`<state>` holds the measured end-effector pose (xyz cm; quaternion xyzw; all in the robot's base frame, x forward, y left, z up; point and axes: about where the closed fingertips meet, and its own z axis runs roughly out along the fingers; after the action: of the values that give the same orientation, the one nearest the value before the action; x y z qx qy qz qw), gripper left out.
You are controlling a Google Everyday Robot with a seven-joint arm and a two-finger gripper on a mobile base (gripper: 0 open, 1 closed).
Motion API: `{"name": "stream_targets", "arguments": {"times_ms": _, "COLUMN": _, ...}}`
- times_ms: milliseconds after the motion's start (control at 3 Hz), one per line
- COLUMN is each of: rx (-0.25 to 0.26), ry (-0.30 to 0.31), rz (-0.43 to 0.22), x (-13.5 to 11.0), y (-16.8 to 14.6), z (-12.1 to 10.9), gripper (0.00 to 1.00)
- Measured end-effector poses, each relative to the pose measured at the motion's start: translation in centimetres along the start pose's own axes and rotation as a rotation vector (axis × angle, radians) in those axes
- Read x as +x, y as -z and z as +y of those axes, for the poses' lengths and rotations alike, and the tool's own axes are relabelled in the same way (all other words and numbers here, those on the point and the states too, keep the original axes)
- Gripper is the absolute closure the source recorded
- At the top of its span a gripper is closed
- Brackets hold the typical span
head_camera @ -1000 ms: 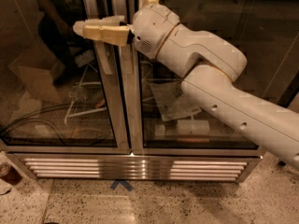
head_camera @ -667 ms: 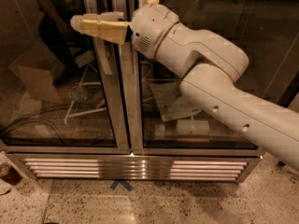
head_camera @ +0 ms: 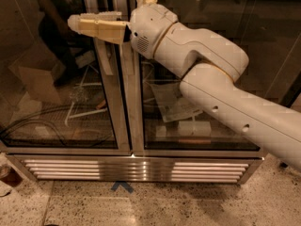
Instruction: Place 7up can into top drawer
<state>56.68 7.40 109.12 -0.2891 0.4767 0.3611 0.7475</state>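
Note:
My gripper (head_camera: pixel 96 26) is held high in the camera view at the upper left, its tan end pointing left in front of a glass door. The white arm (head_camera: pixel 221 88) runs from it down to the right edge. Nothing shows in the gripper. The 7up can is out of view. No top drawer is in view either.
A glass-fronted cabinet with two doors (head_camera: pixel 61 88) and a metal centre frame (head_camera: pixel 127 117) fills the scene. A slatted metal grille (head_camera: pixel 136 169) runs along its base. Below lies speckled floor (head_camera: pixel 188 206) with a blue tape mark (head_camera: pixel 122 187). Reflections of boxes and cables show in the glass.
The gripper has drifted slightly up and to the left; the arm followed with it.

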Motion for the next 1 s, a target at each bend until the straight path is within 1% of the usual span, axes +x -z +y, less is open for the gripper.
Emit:
{"name": "stream_targets", "arguments": {"times_ms": 333, "rx": 0.004, "ry": -0.042, "rz": 0.038, "x": 0.46, "y": -0.11, "z": 0.06, "gripper": 0.0}}
{"name": "stream_targets", "arguments": {"times_ms": 667, "rx": -0.01, "ry": -0.086, "rz": 0.107, "x": 1.25, "y": -0.3, "z": 0.45, "gripper": 0.0}}
{"name": "stream_targets", "arguments": {"times_ms": 1000, "rx": 0.002, "ry": -0.138, "rz": 0.122, "x": 1.4, "y": 0.0, "z": -0.13, "gripper": 0.0}}
